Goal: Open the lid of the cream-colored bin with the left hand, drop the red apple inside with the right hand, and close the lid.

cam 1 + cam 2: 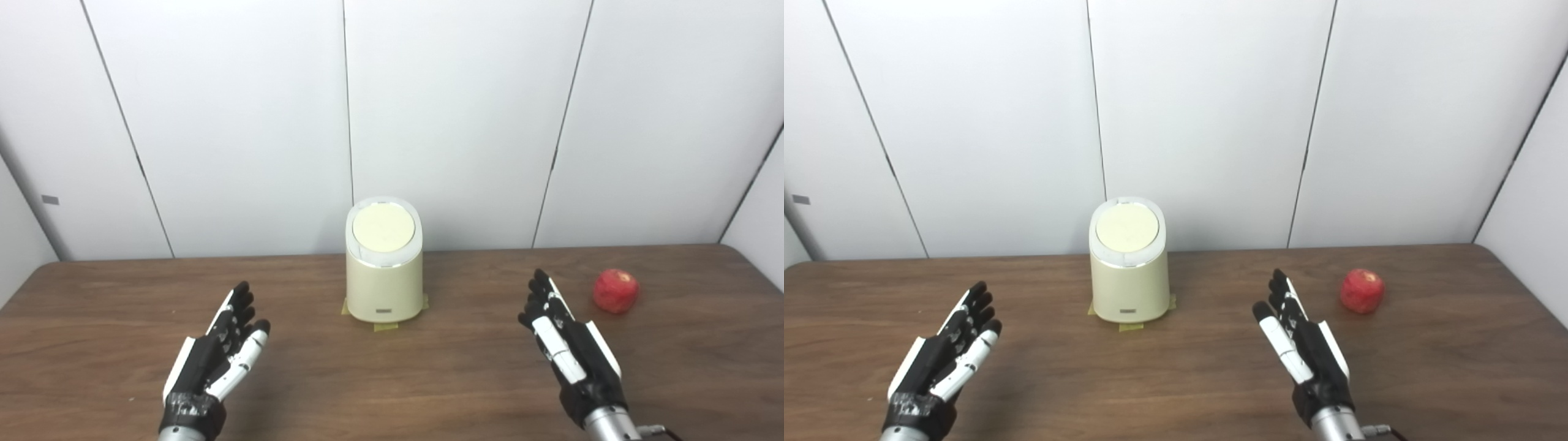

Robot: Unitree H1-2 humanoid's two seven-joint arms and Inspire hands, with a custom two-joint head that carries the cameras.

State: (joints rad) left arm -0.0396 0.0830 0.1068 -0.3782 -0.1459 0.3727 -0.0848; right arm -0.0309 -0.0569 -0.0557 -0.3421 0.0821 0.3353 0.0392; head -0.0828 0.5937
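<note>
The cream-colored bin [384,288] stands upright at the back middle of the wooden table [392,380], and its round lid [383,227] lies flat and shut on top. A red apple [615,291] rests on the table to the right of the bin. My left hand [215,355] hovers open over the near left of the table, fingers stretched toward the bin, well short of it. My right hand [566,343] is open too, fingers extended, a little to the near left of the apple and not touching it.
Yellow tape patches [386,326] mark the bin's foot. White wall panels [453,122] close off the table's far edge right behind the bin. The table's right edge [759,269] runs just beyond the apple.
</note>
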